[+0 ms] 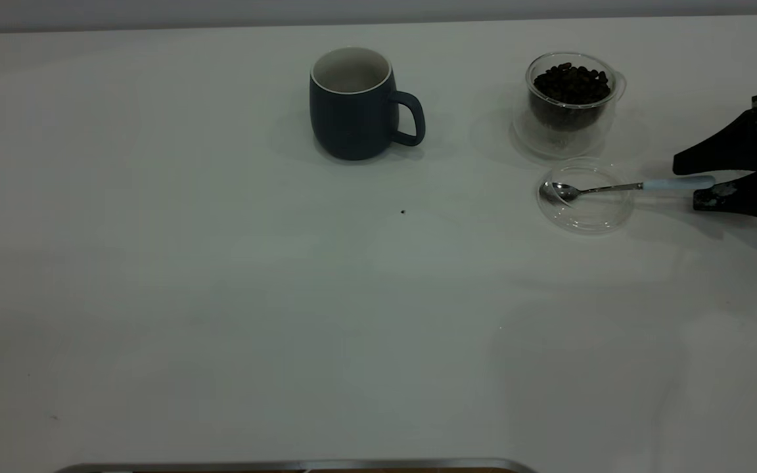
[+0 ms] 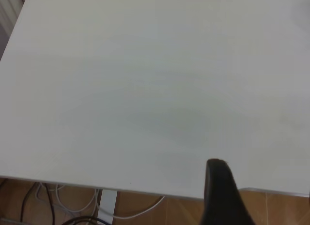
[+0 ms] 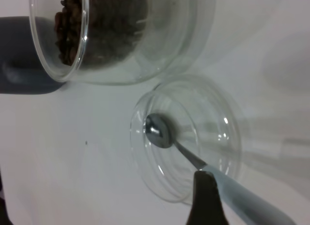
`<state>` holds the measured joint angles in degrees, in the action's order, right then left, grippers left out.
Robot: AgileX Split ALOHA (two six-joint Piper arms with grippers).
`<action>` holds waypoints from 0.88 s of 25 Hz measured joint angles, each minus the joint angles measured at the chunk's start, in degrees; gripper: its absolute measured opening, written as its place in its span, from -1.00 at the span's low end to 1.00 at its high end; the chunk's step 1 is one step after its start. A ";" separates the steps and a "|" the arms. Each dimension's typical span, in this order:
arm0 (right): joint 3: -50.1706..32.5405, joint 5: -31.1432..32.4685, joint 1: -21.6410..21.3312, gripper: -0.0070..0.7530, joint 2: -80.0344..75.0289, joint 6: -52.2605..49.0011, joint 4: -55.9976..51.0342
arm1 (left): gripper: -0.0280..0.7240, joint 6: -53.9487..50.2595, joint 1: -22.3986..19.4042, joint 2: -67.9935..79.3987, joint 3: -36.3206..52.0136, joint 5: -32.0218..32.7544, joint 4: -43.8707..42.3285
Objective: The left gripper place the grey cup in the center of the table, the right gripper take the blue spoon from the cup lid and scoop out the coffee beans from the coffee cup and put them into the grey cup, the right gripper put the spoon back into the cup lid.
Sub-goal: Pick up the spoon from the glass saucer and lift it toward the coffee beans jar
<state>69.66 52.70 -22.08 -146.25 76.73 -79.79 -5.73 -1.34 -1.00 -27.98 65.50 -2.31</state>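
- Grey cup (image 1: pixel 354 105): dark blue-grey mug, white rim and lining, upright on the table (image 1: pixel 221 315), loop handle toward the coffee cup (image 1: pixel 572 98). I see nothing inside it from here.
- Coffee cup: clear double-walled glass, upright, well filled with coffee beans (image 1: pixel 573 84), well apart from the mug.
- Cup lid (image 1: pixel 586 197): shallow clear disc, lying flat just in front of the coffee cup.
- Blue spoon (image 1: pixel 621 187): shiny bowl resting in the lid, pale blue handle sticking out over the lid's edge toward my right gripper (image 1: pixel 704 184).
- Right gripper: jaws spread wide, one finger on each side of the handle's end; not closed on it, holding nothing.
- Right wrist view adds a close look: spoon bowl (image 3: pixel 157 131) sits near the lid's (image 3: pixel 218 113) edge, beans (image 3: pixel 72 26) seen through the glass wall, one black fingertip (image 3: pixel 206 196) just beside the handle.
- Left wrist view: only bare tabletop (image 2: pixel 145 89), its edge with cables (image 2: pixel 82 205) below, and one dark finger (image 2: pixel 220 191) of the left gripper; I cannot tell how far it is open. Left arm is outside the exterior view.
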 joint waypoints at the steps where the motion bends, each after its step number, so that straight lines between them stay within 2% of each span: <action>1: 0.00 0.31 0.21 0.54 -0.18 0.23 -0.33 | 0.39 0.00 0.00 0.00 0.00 0.00 0.00; 12: 0.06 1.88 4.08 0.52 -2.89 3.07 -4.05 | 0.39 0.00 0.00 0.00 0.00 0.05 0.00; 22: 0.06 1.88 4.31 0.34 -2.89 6.09 -8.82 | 0.39 0.00 0.00 0.00 0.00 0.05 0.00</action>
<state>69.72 54.58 -17.78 -149.14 82.82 -88.62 -5.73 -1.34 -1.00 -27.98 65.55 -2.31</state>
